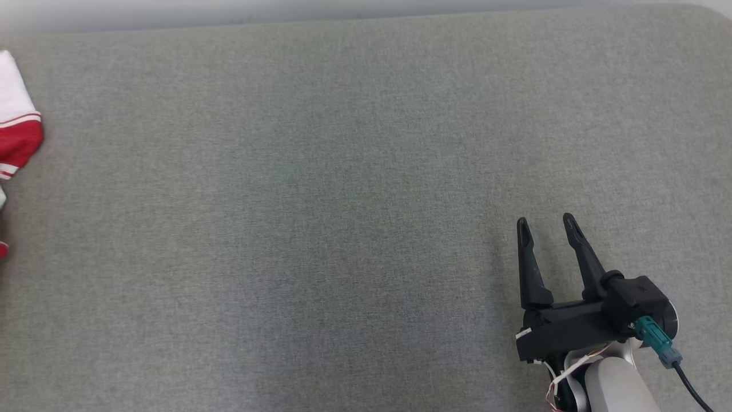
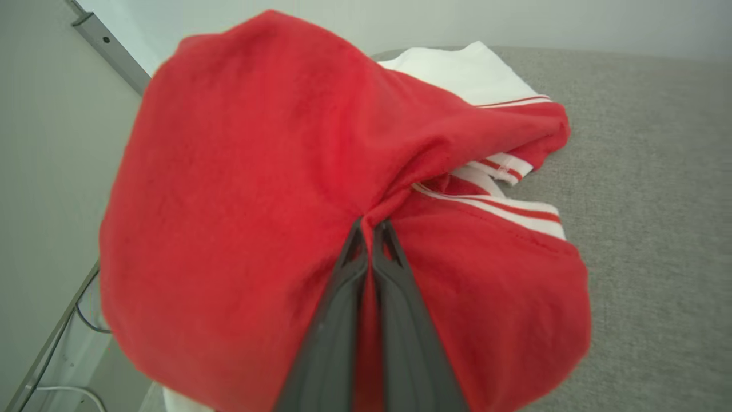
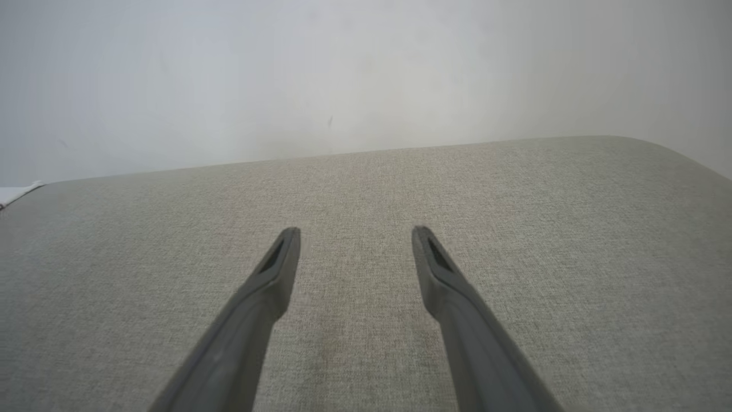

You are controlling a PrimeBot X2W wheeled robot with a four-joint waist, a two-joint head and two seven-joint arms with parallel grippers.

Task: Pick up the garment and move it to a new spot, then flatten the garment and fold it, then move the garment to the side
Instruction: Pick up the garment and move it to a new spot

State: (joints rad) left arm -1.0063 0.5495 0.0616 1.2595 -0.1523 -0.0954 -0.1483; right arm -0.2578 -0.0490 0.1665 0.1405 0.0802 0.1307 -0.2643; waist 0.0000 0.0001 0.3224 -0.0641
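My left gripper (image 2: 370, 224): clamped on a thin pinch of the garment (image 2: 246, 171)
Risk: I may lose that fold when lifting
My right gripper (image 1: 546, 222): apart, empty

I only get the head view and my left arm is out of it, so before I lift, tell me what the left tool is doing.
Observer: The left tool is shut, its fingertips pinching a fold of the red garment, which bunches up around them.
Operator: Good. Now report what lies beside that heap.
Observer: On one side is the grey padded surface. On the other side the surface ends, and a dark cable loops below its edge, close to the cloth.
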